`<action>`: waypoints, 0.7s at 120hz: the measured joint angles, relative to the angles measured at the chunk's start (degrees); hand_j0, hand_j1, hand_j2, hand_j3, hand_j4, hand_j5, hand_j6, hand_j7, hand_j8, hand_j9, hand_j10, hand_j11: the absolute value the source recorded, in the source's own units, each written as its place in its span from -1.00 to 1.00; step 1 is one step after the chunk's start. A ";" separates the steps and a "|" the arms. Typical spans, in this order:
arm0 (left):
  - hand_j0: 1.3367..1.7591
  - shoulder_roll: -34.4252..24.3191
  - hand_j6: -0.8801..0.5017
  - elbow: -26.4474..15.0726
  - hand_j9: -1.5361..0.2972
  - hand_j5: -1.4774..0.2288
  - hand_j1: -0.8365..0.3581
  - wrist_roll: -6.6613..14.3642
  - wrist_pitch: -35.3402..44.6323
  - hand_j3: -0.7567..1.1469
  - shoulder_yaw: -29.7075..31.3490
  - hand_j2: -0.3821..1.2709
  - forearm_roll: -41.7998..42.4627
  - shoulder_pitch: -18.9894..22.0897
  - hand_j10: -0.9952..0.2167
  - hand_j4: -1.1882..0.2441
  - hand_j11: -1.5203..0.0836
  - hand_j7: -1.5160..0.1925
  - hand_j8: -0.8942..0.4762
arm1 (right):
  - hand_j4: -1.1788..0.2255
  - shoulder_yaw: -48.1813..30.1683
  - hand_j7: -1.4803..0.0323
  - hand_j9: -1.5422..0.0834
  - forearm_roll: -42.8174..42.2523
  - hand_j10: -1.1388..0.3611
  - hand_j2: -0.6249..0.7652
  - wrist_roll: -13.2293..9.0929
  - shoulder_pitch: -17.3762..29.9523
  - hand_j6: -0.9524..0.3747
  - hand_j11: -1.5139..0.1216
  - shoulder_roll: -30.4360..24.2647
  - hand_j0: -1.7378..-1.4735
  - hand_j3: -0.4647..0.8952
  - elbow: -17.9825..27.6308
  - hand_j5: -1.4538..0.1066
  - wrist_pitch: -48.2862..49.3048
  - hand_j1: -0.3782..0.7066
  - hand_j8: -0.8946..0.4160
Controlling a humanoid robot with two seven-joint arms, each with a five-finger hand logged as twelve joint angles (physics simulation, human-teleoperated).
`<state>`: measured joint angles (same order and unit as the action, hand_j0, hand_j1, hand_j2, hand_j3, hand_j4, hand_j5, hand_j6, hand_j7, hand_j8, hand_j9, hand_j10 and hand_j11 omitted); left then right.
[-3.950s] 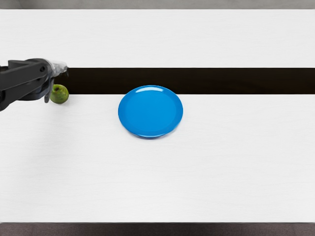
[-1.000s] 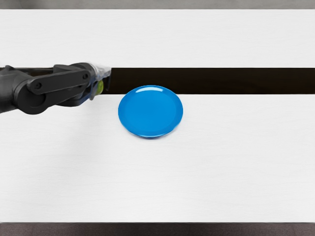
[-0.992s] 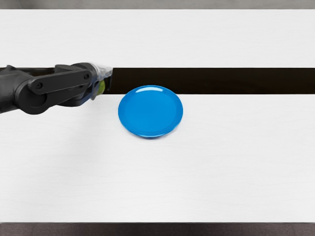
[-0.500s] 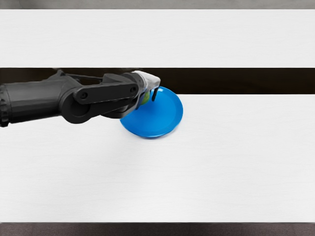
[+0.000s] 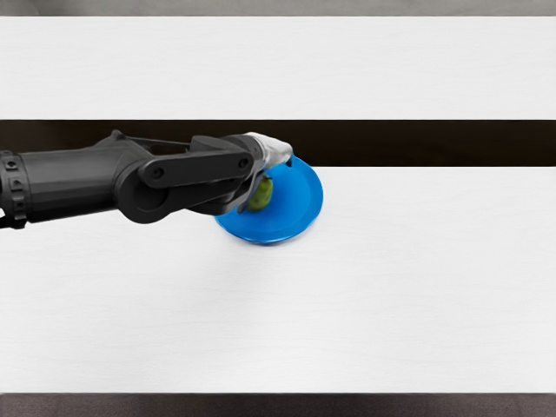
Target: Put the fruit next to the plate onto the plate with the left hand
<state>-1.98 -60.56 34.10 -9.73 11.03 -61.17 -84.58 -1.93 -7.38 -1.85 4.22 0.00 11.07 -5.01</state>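
The green fruit (image 5: 261,193) sits over the blue plate (image 5: 297,201), a little toward 9 o'clock from the plate's centre and inside its rim. The left hand (image 5: 262,165) covers it from 12 o'clock, with its fingers curled down around the fruit's sides, open and no longer gripping it. Only 1 arm shows: the dark left arm (image 5: 104,178) reaches in from 9 o'clock, hiding the plate's far-left rim. The plate rests on the white table (image 5: 391,287), whose dark gap (image 5: 434,143) lies at its 12 o'clock.
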 joint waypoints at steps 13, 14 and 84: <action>0.52 -2.58 0.12 0.06 0.50 0.54 0.77 0.01 -0.45 -0.20 -0.34 -0.49 4.22 -1.29 0.48 0.49 0.69 0.58 0.18 | 0.63 0.00 0.90 0.84 0.00 0.47 -0.11 0.00 0.00 0.39 0.80 0.00 -0.40 -0.32 0.00 0.81 0.00 -0.87 0.31; 0.52 -2.99 0.13 0.06 0.51 0.55 0.78 0.01 -0.46 -0.21 -0.36 -0.49 4.79 -1.53 0.49 0.49 0.70 0.59 0.18 | 0.63 0.00 0.90 0.84 0.00 0.47 -0.11 0.00 0.00 0.39 0.80 0.00 -0.40 -0.32 0.00 0.81 0.00 -0.87 0.31; 0.52 -38.49 0.26 4.55 0.67 0.72 0.97 0.06 -24.43 -0.21 -11.67 -0.53 50.30 1.82 0.63 0.65 0.88 0.76 0.30 | 0.63 0.00 0.90 0.84 0.05 0.47 -0.11 0.00 -0.02 0.39 0.80 0.00 -0.40 -0.32 0.08 0.81 0.00 -0.87 0.31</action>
<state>-40.47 -56.01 34.17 -34.16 -0.64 -10.87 -82.75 -1.93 -7.34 -1.85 4.21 0.00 11.16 -5.01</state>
